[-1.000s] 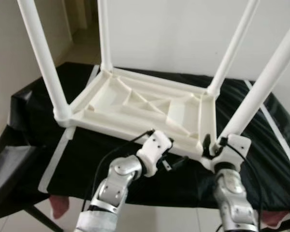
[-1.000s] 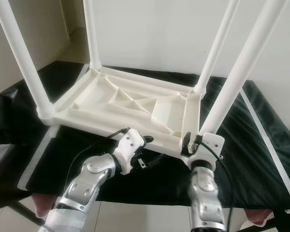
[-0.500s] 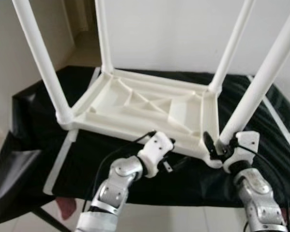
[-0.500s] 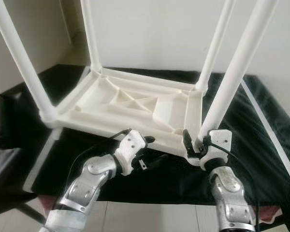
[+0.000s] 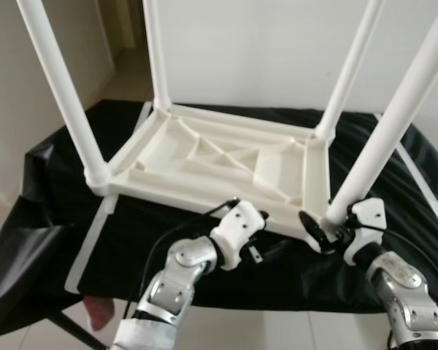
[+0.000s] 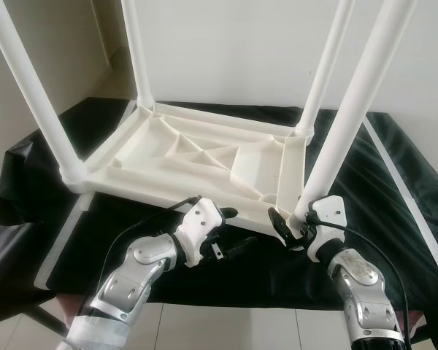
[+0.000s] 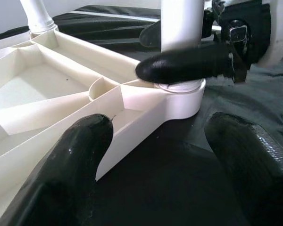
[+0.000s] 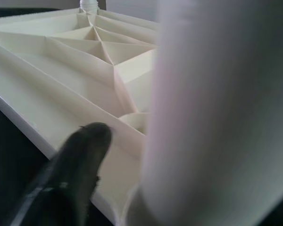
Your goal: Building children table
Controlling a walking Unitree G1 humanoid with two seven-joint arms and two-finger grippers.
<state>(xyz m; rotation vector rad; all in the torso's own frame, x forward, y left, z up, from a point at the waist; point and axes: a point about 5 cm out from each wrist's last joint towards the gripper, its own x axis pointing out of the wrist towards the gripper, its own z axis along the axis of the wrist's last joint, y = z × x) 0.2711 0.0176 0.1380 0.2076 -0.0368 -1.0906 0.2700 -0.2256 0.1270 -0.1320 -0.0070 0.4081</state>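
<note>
Two black jaws of the right gripper (image 5: pixel 323 232) sit open around the foot of the near right leg (image 5: pixel 394 120), where it meets its corner socket (image 7: pixel 181 96). That leg's long axis runs up toward 1 o'clock from the jaws, so any twisting or pressing falls to the right arm. At 9 o'clock, the left gripper (image 5: pixel 266 248) hovers with jaws apart beside the near rim of the upturned children's table (image 5: pixel 219 164), which lies on the black-covered tabletop (image 5: pixel 51 219).
</note>
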